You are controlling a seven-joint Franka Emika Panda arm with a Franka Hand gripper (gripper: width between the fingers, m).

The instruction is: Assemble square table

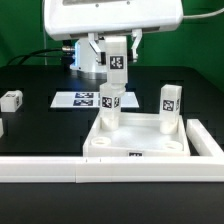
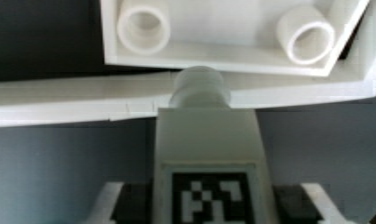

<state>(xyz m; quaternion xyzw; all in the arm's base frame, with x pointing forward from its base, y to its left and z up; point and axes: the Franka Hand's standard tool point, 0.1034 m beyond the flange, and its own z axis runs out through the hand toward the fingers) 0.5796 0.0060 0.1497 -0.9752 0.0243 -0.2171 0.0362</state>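
Starting at the exterior view's left, a loose leg lies on the black desk, well apart from the rest. Next comes the marker board, flat on the desk. Just past it the tool hangs with its fingers pinching the held leg, which is upright; the wrist view shows that leg's tag between the two fingers. Below it a second leg stands at the rear-left corner of the square top; whether these two legs touch I cannot tell. The square top rests on the desk just behind the border rail. A third leg stands upright at its rear-right corner. In the wrist view two round sockets of the square top show beyond the held leg's tip.
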